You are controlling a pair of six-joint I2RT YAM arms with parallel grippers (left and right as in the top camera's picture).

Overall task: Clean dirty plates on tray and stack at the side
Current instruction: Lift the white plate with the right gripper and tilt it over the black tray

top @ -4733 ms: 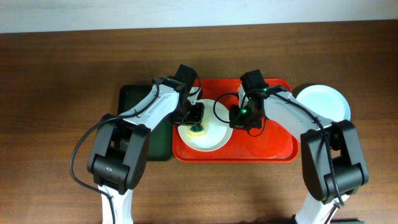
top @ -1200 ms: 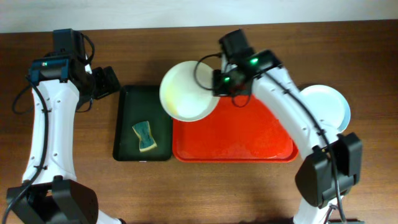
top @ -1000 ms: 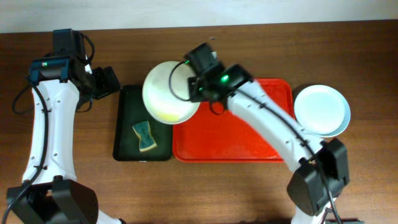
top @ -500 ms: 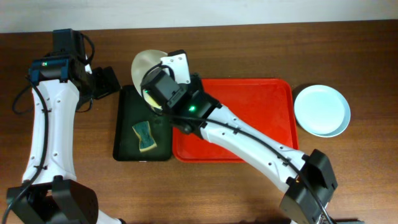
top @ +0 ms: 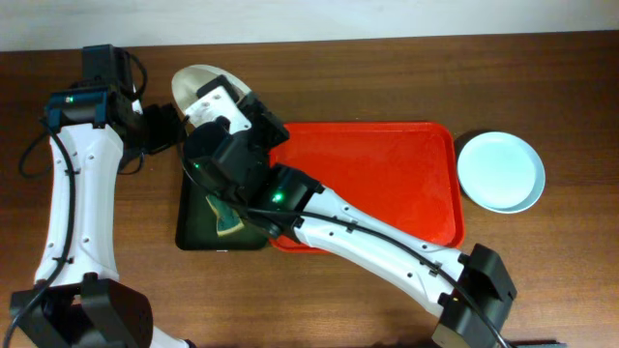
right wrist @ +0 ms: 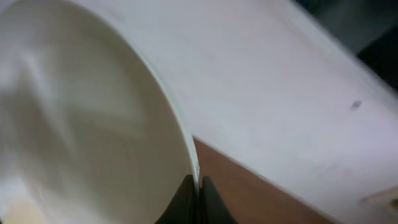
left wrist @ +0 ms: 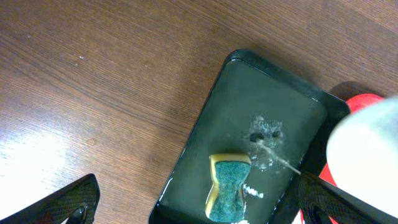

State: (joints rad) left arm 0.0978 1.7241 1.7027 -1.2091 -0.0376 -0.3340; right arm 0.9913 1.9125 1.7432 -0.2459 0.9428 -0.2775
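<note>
The right hand (right wrist: 194, 188) pinches the rim of the tilted white plate (top: 191, 79) just past the far left corner of the red tray (top: 387, 184), close to the spread, empty left hand (top: 162, 126).

text: none legible | labels: none | brands: none | numbers: none
</note>
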